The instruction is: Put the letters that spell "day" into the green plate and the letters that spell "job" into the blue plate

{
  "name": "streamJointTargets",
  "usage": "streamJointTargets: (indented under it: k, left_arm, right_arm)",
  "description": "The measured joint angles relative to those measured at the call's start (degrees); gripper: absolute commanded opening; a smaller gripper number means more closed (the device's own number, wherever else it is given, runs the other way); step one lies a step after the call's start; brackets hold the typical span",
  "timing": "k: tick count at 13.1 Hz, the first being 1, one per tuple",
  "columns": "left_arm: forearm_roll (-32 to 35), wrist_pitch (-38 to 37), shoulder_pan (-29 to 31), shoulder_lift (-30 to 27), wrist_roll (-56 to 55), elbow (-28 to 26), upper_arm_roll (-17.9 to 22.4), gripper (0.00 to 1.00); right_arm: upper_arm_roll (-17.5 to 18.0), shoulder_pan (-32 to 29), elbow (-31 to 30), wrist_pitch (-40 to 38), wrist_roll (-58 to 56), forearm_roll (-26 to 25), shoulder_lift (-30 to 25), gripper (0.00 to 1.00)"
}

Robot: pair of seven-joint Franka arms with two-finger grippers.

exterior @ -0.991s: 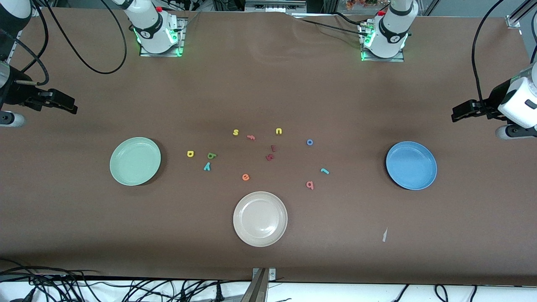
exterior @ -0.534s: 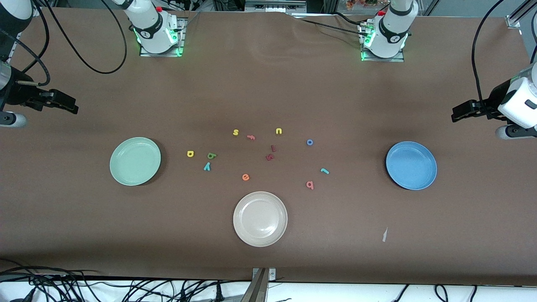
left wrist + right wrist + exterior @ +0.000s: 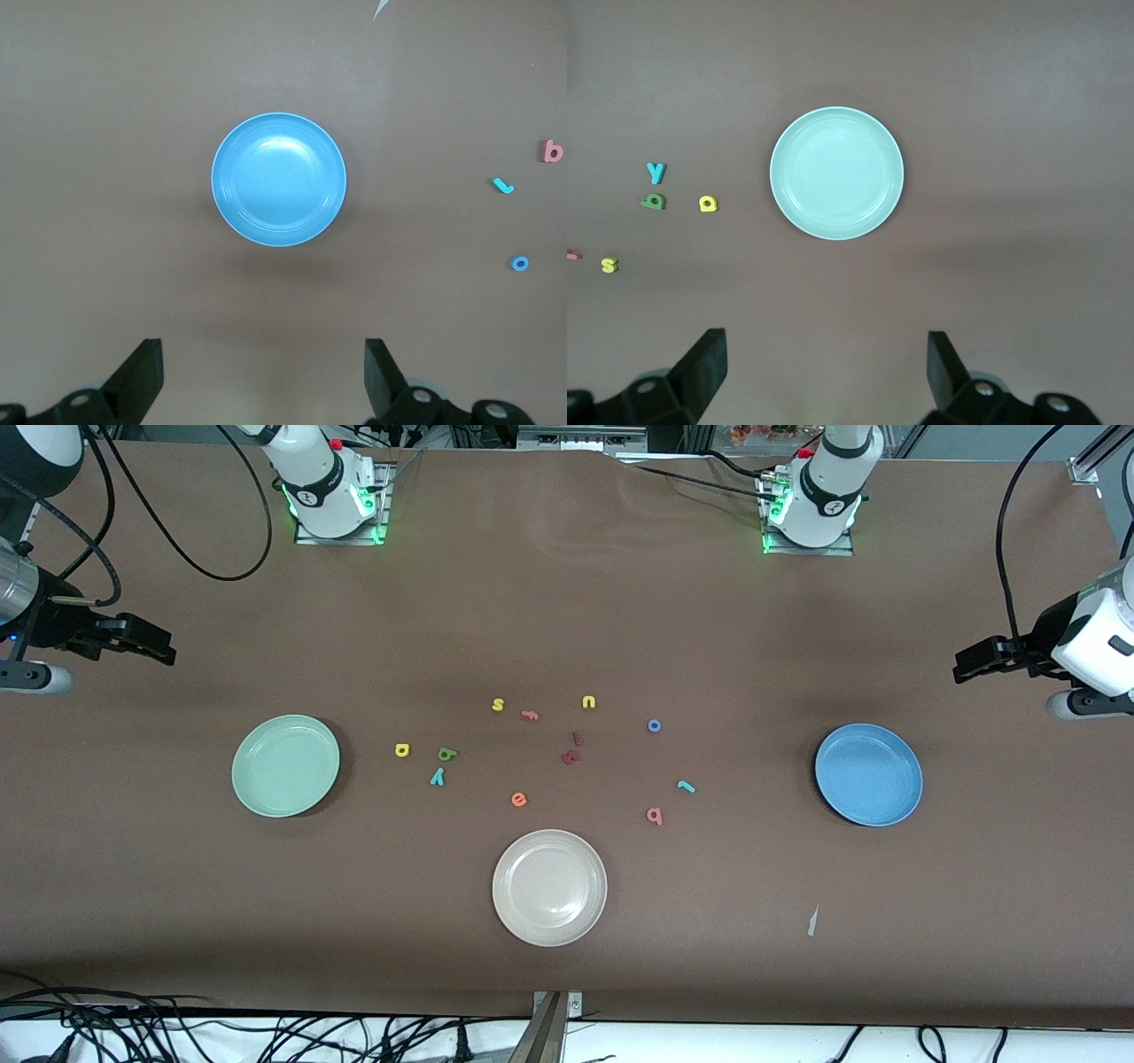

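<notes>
Table [image 3: 567, 602] edge nearest the front camera is seen as a straight line with cables below it; bare brown surface is seen all round the plates. Green plate [image 3: 285, 765] lies toward the right arm's end, blue plate [image 3: 868, 774] toward the left arm's end, both empty, each with clear cloth round its rim. Beige plate [image 3: 549, 887] sits nearest the camera, between them.

"day" letters: yellow one [image 3: 402, 750], olive one [image 3: 446, 754] and teal "y" [image 3: 437, 777] are clustered at 3 o'clock of the green plate, near it, apart from each other.

"job" letters: blue "o" [image 3: 654, 725], teal "j" [image 3: 685, 786] and pink "b" [image 3: 655, 815] are spread at 9 o'clock of the blue plate, well apart from it.

Other letters [image 3: 540, 708] are scattered mid-table.

Right gripper [image 3: 146, 646] is held in the air at 11 o'clock of the green plate, fingers [image 3: 700, 367] wide apart, nothing between them. Left gripper [image 3: 974, 664] is held up at 1 o'clock of the blue plate, fingers [image 3: 142, 372] wide apart, nothing held.
</notes>
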Motion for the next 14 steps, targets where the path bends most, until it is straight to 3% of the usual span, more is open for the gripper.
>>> streamJointTargets:
  k: [14]
  left_arm:
    - [0.0, 0.0, 0.0, 0.0, 0.0, 0.0, 0.0, 1.0]
  right_arm:
    - [0.0, 0.0, -0.3, 1.2, 5.6, 3.5, 0.0, 1.0]
